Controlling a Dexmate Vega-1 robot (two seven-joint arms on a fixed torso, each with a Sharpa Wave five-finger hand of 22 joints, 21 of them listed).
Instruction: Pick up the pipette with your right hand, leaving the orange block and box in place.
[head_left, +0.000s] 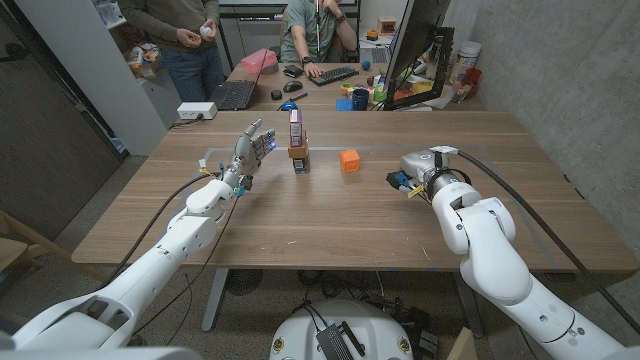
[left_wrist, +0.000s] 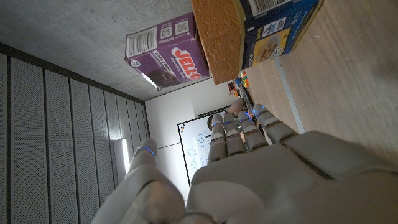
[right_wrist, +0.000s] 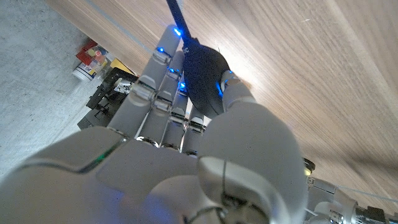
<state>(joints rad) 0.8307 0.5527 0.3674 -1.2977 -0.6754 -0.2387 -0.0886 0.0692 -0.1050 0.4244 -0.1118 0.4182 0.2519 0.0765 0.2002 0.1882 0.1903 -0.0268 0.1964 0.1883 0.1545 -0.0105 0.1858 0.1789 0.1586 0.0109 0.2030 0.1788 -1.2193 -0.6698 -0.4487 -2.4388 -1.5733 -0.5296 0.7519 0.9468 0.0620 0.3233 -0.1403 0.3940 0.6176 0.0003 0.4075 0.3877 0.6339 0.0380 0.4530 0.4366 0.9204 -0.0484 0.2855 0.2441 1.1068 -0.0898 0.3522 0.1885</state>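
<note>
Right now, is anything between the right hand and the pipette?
No. The right hand already has its fingers closed around the dark pipette. The orange block and the box stand apart, off to its left.

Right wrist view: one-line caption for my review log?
Right hand grips the dark pipette, its fingers curled around the bulb, above the wooden table.

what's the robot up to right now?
The right hand is closed around the dark pipette, lifted clear of the wooden table. The left hand hovers open beside the upright Jell-O box. The orange block sits untouched between the two hands.
</note>
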